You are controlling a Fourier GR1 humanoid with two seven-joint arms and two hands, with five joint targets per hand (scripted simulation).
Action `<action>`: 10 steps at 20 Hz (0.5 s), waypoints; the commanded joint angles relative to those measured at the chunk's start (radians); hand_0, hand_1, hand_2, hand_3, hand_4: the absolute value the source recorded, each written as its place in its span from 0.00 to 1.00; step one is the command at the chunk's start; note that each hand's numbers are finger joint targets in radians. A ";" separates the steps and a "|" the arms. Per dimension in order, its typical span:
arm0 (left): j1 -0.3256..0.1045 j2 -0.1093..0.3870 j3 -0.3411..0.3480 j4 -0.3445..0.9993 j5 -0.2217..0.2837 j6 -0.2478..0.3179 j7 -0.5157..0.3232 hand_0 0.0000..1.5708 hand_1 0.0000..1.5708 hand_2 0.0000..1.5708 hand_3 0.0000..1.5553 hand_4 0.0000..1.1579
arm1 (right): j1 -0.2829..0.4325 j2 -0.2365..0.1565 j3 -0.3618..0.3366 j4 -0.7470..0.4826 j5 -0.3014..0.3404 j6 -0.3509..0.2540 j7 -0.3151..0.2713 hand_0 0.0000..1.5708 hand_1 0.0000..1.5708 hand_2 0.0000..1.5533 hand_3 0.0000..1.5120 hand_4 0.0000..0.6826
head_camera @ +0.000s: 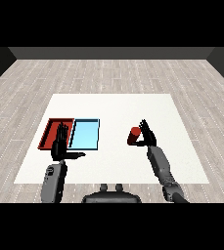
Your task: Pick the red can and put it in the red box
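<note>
The left hand covers part of the red tray, hiding its near right corner. Whether the right hand touches the red can cannot be told.

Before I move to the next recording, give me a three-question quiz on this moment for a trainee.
1. True or false: the red can already lies inside the red tray.
2. Which hand is at the can? A) left hand B) right hand C) neither
3. Fill in: directly right of the red tray lies the ____ tray.

Key
1. False. The can is on the white table, well right of both trays.
2. B. The right hand is at the can, fingers extended beside it; the left hand hovers open over the red tray's near edge.
3. Light blue.
</note>
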 commanded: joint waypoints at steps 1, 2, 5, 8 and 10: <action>0.038 0.006 -0.005 -0.029 -0.001 -0.015 -0.005 0.00 0.00 0.00 0.00 0.00 | -0.032 0.008 0.001 0.073 0.001 0.010 -0.022 0.00 0.00 0.00 0.00 0.00; -0.030 0.025 0.035 0.046 0.014 -0.018 -0.016 0.00 0.00 0.00 0.00 0.00 | -0.052 -0.009 -0.014 0.079 -0.014 0.021 -0.005 0.00 0.00 0.00 0.00 0.00; -0.024 -0.021 -0.013 -0.018 -0.008 0.032 0.042 0.00 0.00 0.00 0.00 0.00 | -0.097 0.021 -0.006 0.188 0.016 0.016 -0.095 0.00 0.00 0.00 0.00 0.00; -0.002 0.023 0.017 -0.069 0.016 0.003 0.070 0.00 0.00 0.00 0.00 0.00 | -0.131 0.026 -0.020 0.220 0.008 -0.006 -0.087 0.00 0.00 0.00 0.00 0.00; 0.038 0.000 0.006 -0.005 0.000 -0.015 -0.053 0.00 0.00 0.00 0.00 0.00 | -0.116 0.008 -0.006 0.153 0.004 0.014 -0.050 0.00 0.00 0.00 0.00 0.00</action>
